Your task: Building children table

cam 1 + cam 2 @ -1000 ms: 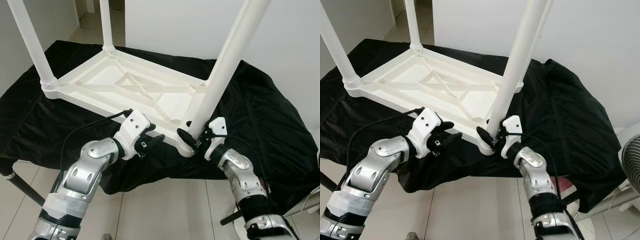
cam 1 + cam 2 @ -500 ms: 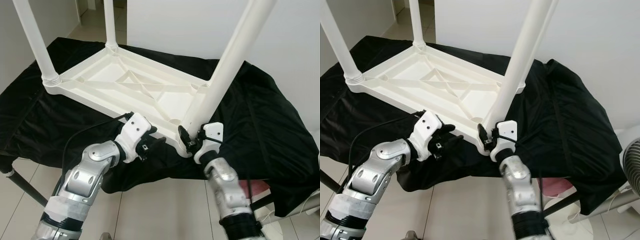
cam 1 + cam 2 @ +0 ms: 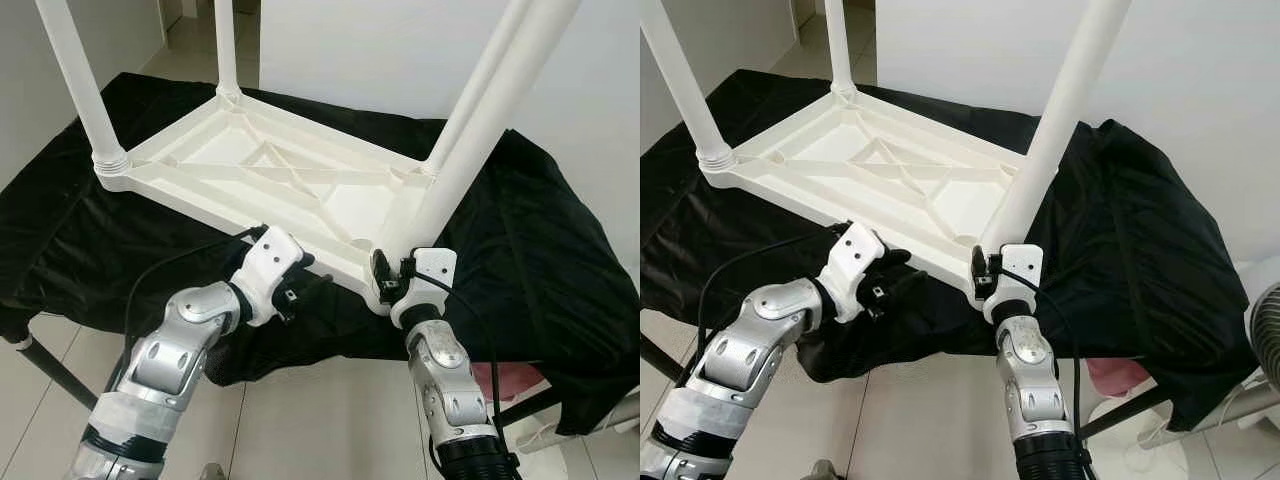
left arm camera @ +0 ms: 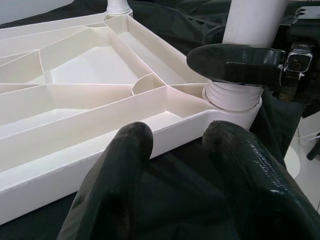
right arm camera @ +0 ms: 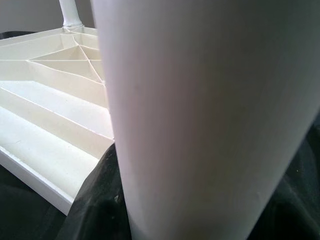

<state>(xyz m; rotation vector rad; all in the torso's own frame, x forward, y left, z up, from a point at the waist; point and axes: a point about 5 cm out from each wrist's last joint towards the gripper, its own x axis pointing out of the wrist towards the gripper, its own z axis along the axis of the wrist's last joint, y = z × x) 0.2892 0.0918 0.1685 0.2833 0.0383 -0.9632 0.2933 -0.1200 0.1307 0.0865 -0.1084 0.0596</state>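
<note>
A white plastic children's table [image 3: 300,190] lies upside down on a black cloth [image 3: 520,240], its legs pointing up. My right gripper [image 3: 385,282] is shut on the base of the near right leg [image 3: 470,150], where it meets the corner socket [image 4: 232,95]. One of its fingers [image 4: 235,62] crosses the front of that leg. My left gripper [image 3: 305,287] stands open on the cloth just before the table's front rim [image 4: 100,150]. Its fingers [image 4: 120,190] are spread with nothing between them.
Three more legs stand up: front left [image 3: 85,90], back left [image 3: 225,45] and back right [image 3: 490,70]. The cloth hangs over the support's front edge above a tiled floor [image 3: 300,420]. A white wall [image 3: 400,50] is behind, and a fan [image 3: 1265,330] is at the right.
My right forearm has swung in from the right to stand almost straight below its gripper, which stays at the leg's base. The left gripper has barely moved. The camera has shifted a little.
</note>
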